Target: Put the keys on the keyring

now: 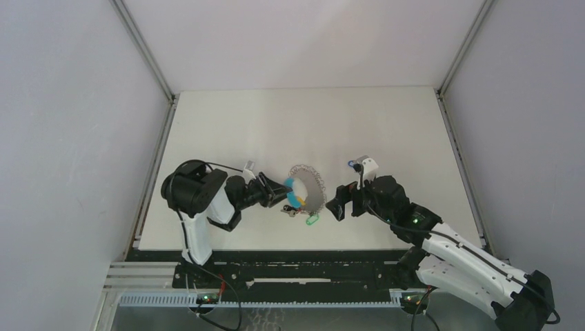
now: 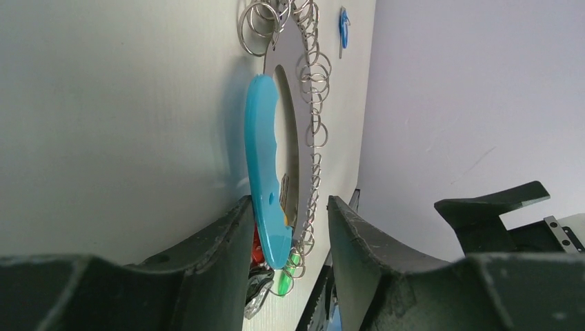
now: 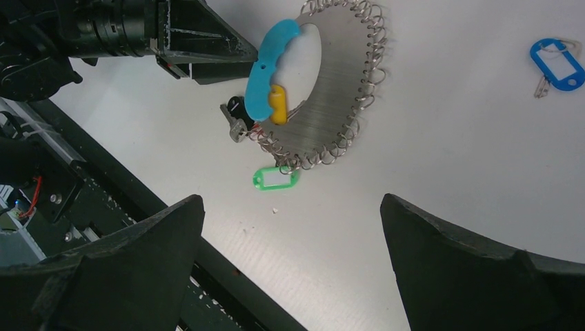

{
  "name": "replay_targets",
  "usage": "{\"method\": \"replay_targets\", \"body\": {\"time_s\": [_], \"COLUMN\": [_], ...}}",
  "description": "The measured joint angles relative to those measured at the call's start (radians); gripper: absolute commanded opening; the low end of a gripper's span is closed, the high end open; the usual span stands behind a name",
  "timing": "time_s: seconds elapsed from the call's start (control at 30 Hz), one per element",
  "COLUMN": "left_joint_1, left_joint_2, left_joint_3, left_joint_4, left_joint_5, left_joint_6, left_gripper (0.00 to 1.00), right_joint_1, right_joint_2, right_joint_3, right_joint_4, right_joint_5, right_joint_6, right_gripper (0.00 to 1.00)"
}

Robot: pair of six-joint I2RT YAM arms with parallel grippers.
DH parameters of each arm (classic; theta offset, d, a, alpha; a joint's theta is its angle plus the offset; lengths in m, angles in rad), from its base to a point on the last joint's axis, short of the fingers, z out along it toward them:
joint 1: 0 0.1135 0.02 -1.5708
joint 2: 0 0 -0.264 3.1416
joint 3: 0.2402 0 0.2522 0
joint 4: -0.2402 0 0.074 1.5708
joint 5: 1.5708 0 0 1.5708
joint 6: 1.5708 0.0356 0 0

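My left pincer (image 1: pixel 281 194) is straddling the keyring (image 3: pixel 345 76); my right pincer (image 3: pixel 291 201) is hanging wide open above it.

I am standing my left fingers (image 2: pixel 227 234) on either side of the ring's cyan plastic arc (image 3: pixel 263 72): one is touching it, the other is showing a gap, so I am clamping nothing. The keyring is lying flat on the white table (image 3: pixel 448 138) between my two pincers. A yellow piece (image 3: pixel 277 103), a black-headed key (image 3: pixel 236 114) and a green tag (image 3: pixel 274 178) are crowding its near edge. The blue key (image 3: pixel 557 63) is lying alone, well apart from the ring, on my right arm's side.
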Motion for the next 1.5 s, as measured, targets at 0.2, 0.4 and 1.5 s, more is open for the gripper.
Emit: {"method": "replay_targets", "body": {"time_s": [0.2, 0.4, 1.5], "left_joint_1": [-0.014, -0.017, -0.021], "left_joint_2": [0.039, 0.040, 0.076], "left_joint_3": [0.026, 0.030, 0.066], "left_joint_4": [0.014, 0.015, 0.036], "left_joint_5": [-0.002, -0.009, 0.002], "left_joint_6": [0.000, 0.000, -0.005], "left_gripper": [0.45, 0.44, 0.40], "right_joint_1": [0.005, 0.004, -0.150], "right_joint_2": [0.063, 0.230, 0.876], "right_joint_3": [0.000, 0.002, 0.159], "right_joint_4": [0.039, 0.150, 0.424], "right_joint_5": [0.004, 0.010, -0.240], "right_joint_6": [-0.004, -0.002, 0.214], "right_gripper": [1.00, 0.93, 0.41]}}
